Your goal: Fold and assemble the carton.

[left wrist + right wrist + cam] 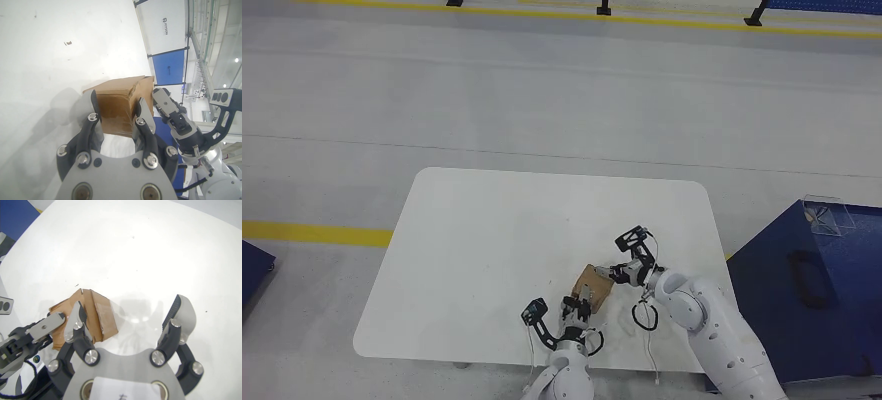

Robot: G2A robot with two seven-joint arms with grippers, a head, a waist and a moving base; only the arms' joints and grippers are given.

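Observation:
A brown cardboard carton (592, 284), partly folded into a box shape with clear tape on it, lies near the front of the white table (492, 250). My left gripper (117, 106) comes from the table's front edge and is partly open at the carton (115, 113), one finger on each side of its near face. My right gripper (128, 313) stands wide open at the carton's right side. One of its fingers (78, 313) rests against the carton (98, 315), and the other hangs over bare table. In the top view the left gripper (577, 305) and right gripper (622, 272) flank the carton.
A tiny cardboard scrap (68, 43) lies on the table beyond the carton. A blue cabinet (812, 290) stands off the table's right edge with a clear holder (827, 213) on it. The left and far parts of the table are bare.

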